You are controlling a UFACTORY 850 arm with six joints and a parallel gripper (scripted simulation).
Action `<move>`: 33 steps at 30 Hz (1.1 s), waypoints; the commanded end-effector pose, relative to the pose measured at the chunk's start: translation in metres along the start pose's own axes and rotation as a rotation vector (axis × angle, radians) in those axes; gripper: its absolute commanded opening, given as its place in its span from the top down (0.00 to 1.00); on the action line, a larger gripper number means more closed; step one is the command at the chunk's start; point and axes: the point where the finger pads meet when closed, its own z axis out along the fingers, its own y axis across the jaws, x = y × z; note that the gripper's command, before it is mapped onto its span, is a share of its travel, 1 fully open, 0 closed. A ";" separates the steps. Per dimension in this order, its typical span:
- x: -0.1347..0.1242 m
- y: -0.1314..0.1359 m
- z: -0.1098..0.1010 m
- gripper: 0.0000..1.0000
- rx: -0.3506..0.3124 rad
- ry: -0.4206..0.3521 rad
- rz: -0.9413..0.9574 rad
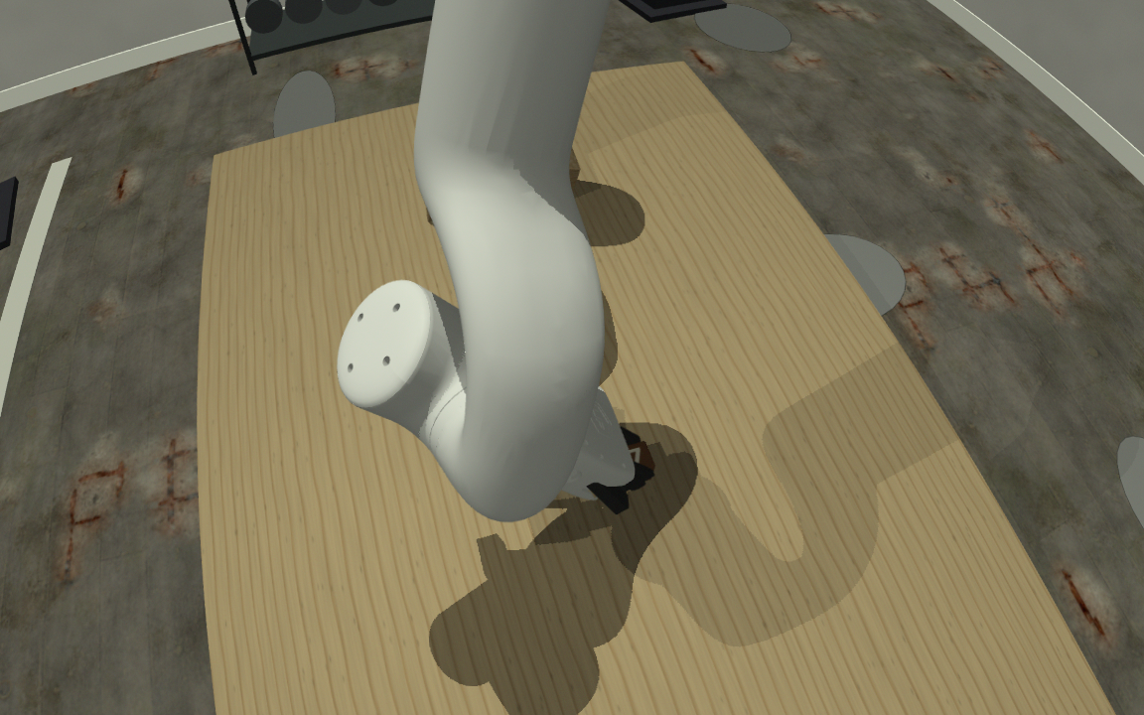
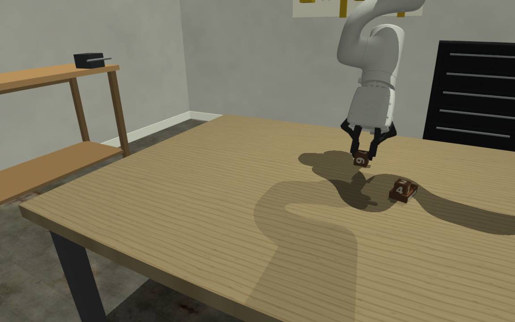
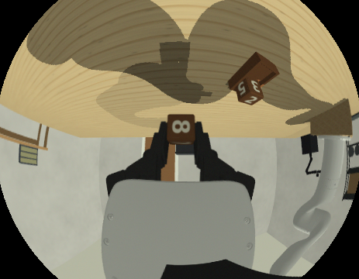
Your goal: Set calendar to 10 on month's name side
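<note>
My gripper (image 2: pixel 363 157) is shut on a brown number cube (image 2: pixel 360 159) and holds it well above the table. The cube shows a 9 or 6 in the exterior view and an 8 in the wrist view (image 3: pixel 181 129). The brown tray (image 2: pixel 403 195) lies flat on the table to the right of the held cube, with the second cube (image 2: pixel 400 187) standing in it; that cube shows a 4 on its side and a 2 on top. In the wrist view the tray and second cube (image 3: pixel 252 82) show a 5 and a 2. In the top view the arm hides nearly all of it; only the fingers (image 1: pixel 625 480) peek out.
The arm's base stands at the far end of the table, mostly hidden behind the arm in the top view. A wooden shelf unit (image 2: pixel 43 120) stands to the left of the table, a black drawer cabinet (image 2: pixel 485 94) behind it.
</note>
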 end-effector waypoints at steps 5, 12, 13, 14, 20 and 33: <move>0.000 -0.001 -0.001 0.73 0.001 -0.001 -0.001; 0.001 -0.001 0.001 0.73 0.001 -0.001 -0.001; 0.001 -0.001 0.001 0.73 0.001 -0.001 -0.001; 0.001 -0.001 0.001 0.73 0.001 -0.001 -0.001; 0.004 -0.001 0.004 0.73 0.001 -0.001 -0.001; 0.012 -0.001 0.017 0.73 0.001 -0.001 -0.001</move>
